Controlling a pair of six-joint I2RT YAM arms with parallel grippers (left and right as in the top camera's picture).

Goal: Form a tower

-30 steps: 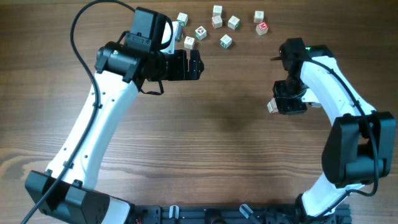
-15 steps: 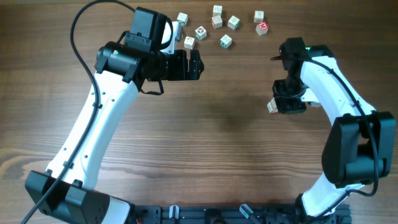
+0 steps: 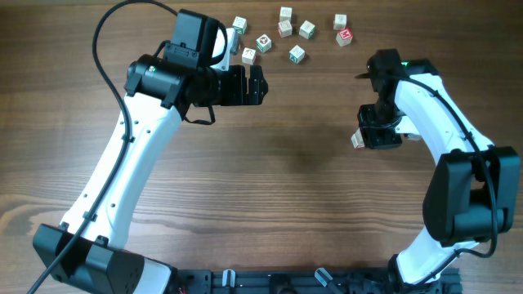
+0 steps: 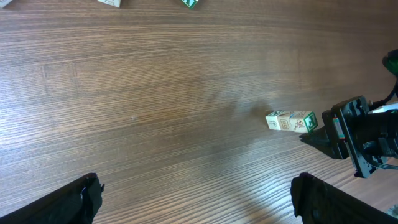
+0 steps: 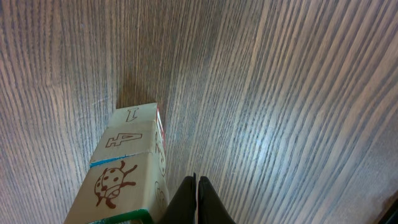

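Tower (image 3: 357, 140) stands upright on the table (image 3: 278, 188), three pale cubes with the long axis vertical and the green-marked one on top. My right gripper (image 5: 198, 186) hangs just beside the tower, level with its upper cube, on the side away from the table's middle. Its fingers are pressed together and hold nothing. I cannot tell whether they brush the top cube or clear it narrowly. My left gripper (image 3: 260, 85) is well apart from the tower, fingers spread wide and empty, pointing across toward it. The loose cubes (image 3: 296, 54) lie farther from the tower again, close by my left gripper. By my judgement the right arm is nearer the tower and the left nearer the next cube, so any added cube must come down along the vertical axis.
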